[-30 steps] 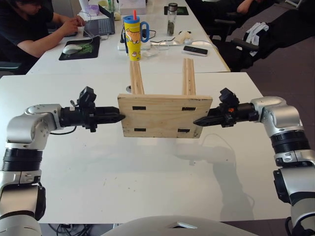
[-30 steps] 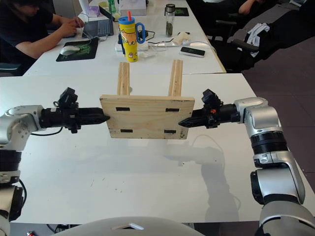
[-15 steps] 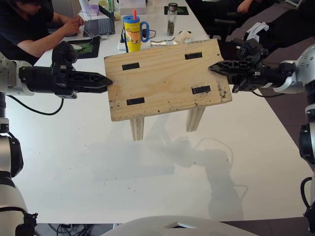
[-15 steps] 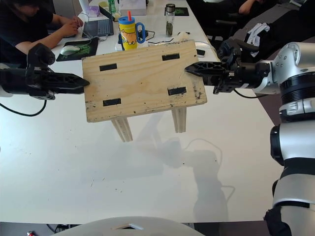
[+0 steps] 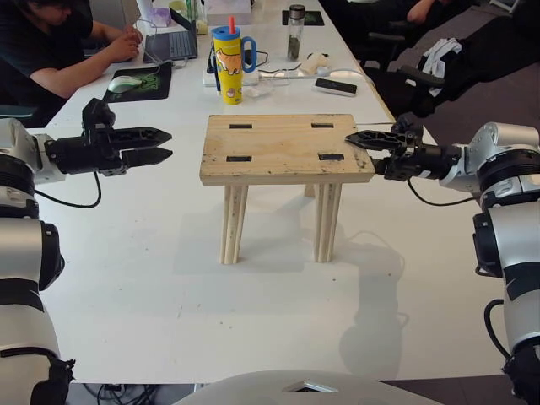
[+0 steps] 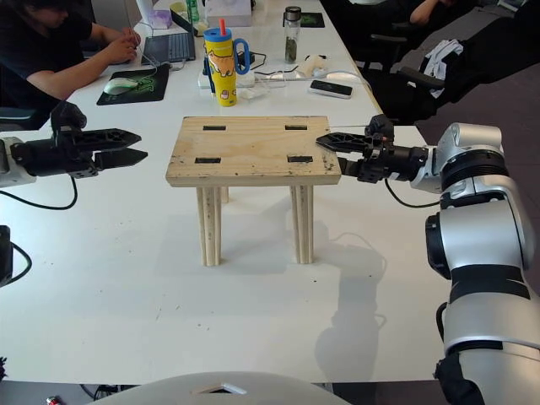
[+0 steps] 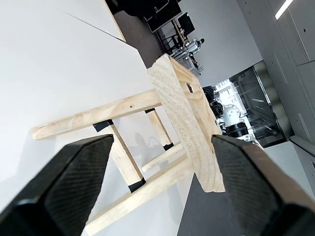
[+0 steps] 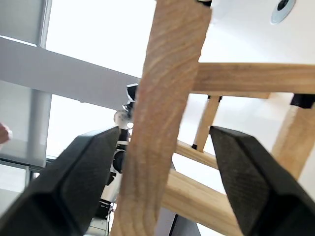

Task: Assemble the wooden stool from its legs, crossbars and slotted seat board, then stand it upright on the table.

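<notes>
Wooden stool (image 5: 287, 150) stands upright near the middle of the white worktop (image 5: 253, 329), its legs (image 5: 232, 224) planted and the slotted seat board (image 6: 253, 148) level on top, so the assembly looks finished and the standing step done. At its 9 o'clock the left claw (image 5: 169, 143) hangs well apart from the seat, fingers spread wide and holding nothing. At 3 o'clock the right claw (image 5: 361, 148) is spread too, one finger above and one below the board's end edge. Its wrist view shows gaps on both sides of the wood, so this reads as a loose straddle, likely placed to catch any wobble. A yellow cup (image 5: 226, 63) sits beyond at 12 o'clock.
</notes>
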Action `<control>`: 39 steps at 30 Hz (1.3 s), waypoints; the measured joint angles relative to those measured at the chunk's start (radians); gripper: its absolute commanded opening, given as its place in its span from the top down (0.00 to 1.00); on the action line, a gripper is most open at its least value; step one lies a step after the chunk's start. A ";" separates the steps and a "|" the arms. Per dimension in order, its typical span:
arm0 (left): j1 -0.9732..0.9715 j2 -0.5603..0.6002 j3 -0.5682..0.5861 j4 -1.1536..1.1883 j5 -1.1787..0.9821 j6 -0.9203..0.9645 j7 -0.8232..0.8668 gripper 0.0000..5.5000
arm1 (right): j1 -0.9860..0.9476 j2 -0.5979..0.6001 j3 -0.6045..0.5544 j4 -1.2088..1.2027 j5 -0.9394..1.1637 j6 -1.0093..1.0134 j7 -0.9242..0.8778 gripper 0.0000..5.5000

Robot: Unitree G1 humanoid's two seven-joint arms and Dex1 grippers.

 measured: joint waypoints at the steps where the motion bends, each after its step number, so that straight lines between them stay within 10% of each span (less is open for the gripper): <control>1: 0.026 0.015 0.020 0.000 -0.005 -0.003 0.000 0.19 | 0.000 -0.004 -0.047 0.000 0.024 0.028 0.001 0.26; 7: 0.348 0.085 0.116 -0.086 -0.065 -0.013 0.000 0.02 | 0.114 -0.054 -0.112 -0.077 0.049 0.030 0.001 0.08; 13: 0.797 0.119 0.206 -0.448 -0.131 -0.053 0.011 0.02 | 0.474 -0.223 0.117 -0.202 -0.042 -0.272 0.001 0.08; 22: 1.187 0.083 0.347 -1.163 -0.189 -0.136 0.142 0.29 | 0.827 -0.391 0.165 -0.844 0.106 -0.472 0.001 0.35; 28: 1.221 -0.074 0.180 -1.613 -0.028 -0.380 0.382 0.48 | 1.019 -0.326 0.170 -1.343 -0.036 -0.796 -0.083 0.55; 39: 0.842 -0.237 -0.133 -1.284 0.436 -0.889 0.525 0.80 | 0.760 -0.007 0.187 -1.043 -0.459 -1.380 -0.264 0.88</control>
